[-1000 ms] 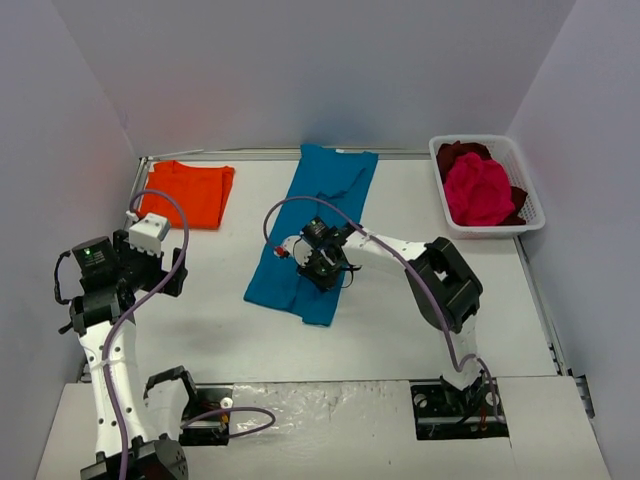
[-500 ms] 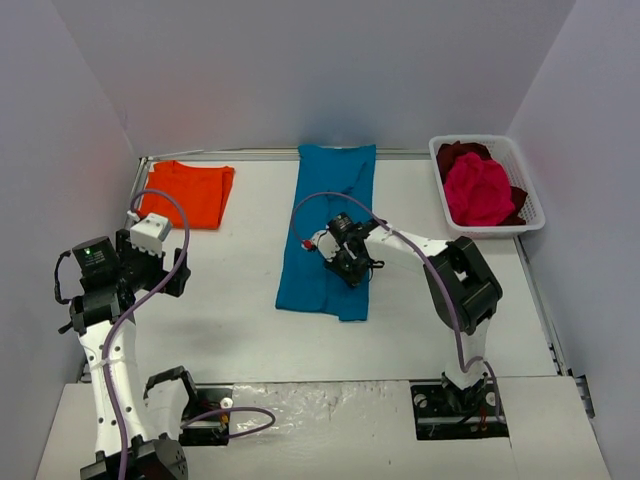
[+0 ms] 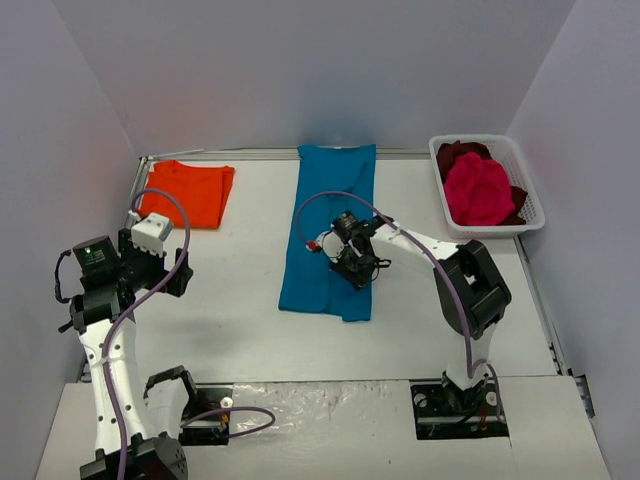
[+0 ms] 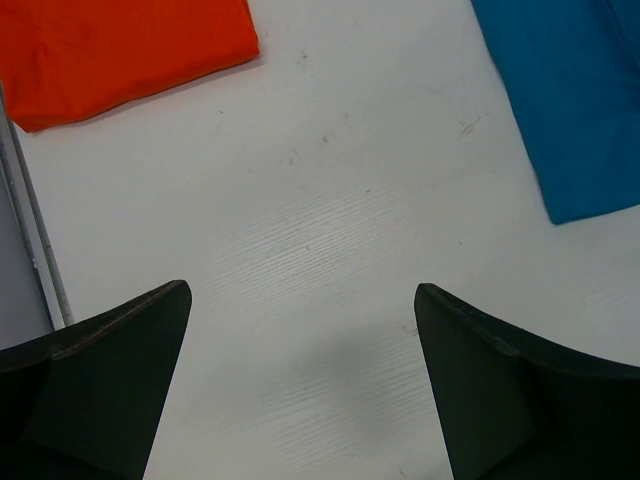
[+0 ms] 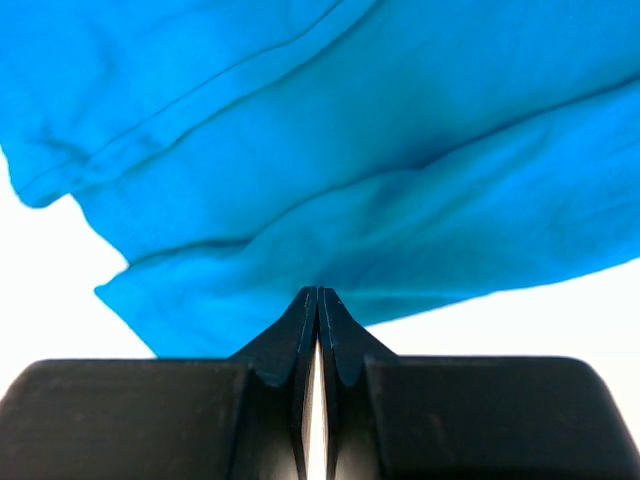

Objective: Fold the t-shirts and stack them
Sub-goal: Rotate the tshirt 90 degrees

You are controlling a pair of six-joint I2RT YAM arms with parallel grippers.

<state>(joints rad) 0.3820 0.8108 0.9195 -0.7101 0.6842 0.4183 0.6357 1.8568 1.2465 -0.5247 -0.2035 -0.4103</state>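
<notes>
A teal-blue t-shirt lies as a long folded strip down the middle of the table. My right gripper sits low at its near right edge, jaws shut on the cloth's hem. In the right wrist view the shut gripper meets the teal cloth. A folded orange t-shirt lies at the far left. My left gripper hovers open and empty over bare table, with the orange shirt and the teal shirt at that view's top corners.
A white slotted basket at the far right holds a magenta-pink t-shirt on top of a dark red one. Walls close the table on three sides. A metal rail runs along the far and left edges.
My right gripper dragged the near end of the teal shirt to the right, straightening the strip. In the last half second it barely moved. The left arm stayed still.
</notes>
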